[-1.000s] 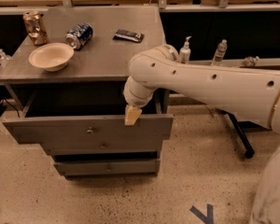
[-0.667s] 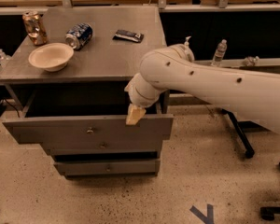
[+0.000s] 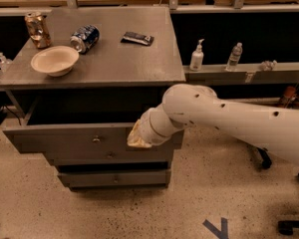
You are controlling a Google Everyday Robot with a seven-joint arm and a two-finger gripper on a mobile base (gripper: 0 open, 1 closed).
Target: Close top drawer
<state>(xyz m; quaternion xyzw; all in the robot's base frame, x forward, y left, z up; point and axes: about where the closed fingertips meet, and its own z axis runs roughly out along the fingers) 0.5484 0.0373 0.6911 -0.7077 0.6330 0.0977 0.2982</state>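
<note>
The gripper [image 3: 138, 136] is placed at the front panel of the top drawer [image 3: 60, 139], to the right of the small round knob [image 3: 96, 139] and near the panel's upper edge. It is moving in front of the panel. Whether it is open or closed cannot be told, and nothing is seen to be held in it. It is carried by a thick white arm [image 3: 229, 117] that reaches in from the right.

The top drawer is pulled out from the grey cabinet [image 3: 139, 68], with its dark interior exposed behind the front panel. Below it, a second drawer [image 3: 79, 157] and a third drawer [image 3: 114, 178] are set further back.

On the cabinet top, a cream bowl [image 3: 55, 60] is placed near the left edge. A copper-coloured can [image 3: 37, 30] stands upright behind it, a blue can [image 3: 84, 38] lies on its side just beside the bowl, and a dark packet [image 3: 137, 38] lies further right.
</note>
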